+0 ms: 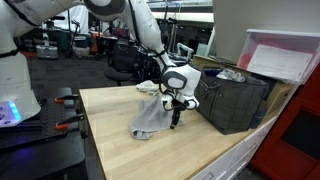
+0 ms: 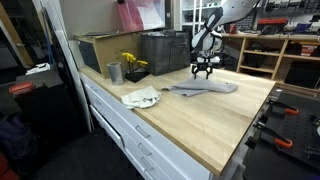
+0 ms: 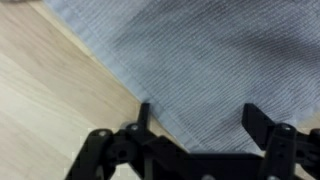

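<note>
A grey cloth [image 1: 152, 117] lies partly flat, partly rumpled on the wooden table [image 1: 120, 140]; it also shows as a flat grey cloth [image 2: 205, 88]. My gripper [image 1: 177, 110] hangs just over the cloth's edge near the dark bag, and in an exterior view my gripper [image 2: 204, 70] stands right above the cloth. In the wrist view the ribbed grey cloth [image 3: 210, 60] fills most of the picture, its hem running diagonally beside bare wood. My gripper [image 3: 197, 118] is open, one finger at the hem and one over the fabric, nothing pinched between them.
A dark bag [image 1: 236, 97] stands at the table's back beside the gripper. In an exterior view a crumpled white rag [image 2: 140, 97] lies nearer the camera, and a metal cup [image 2: 114, 72] and a pot of yellow flowers [image 2: 133, 67] sit along the table's far side. Shelving [image 2: 280, 50] stands behind.
</note>
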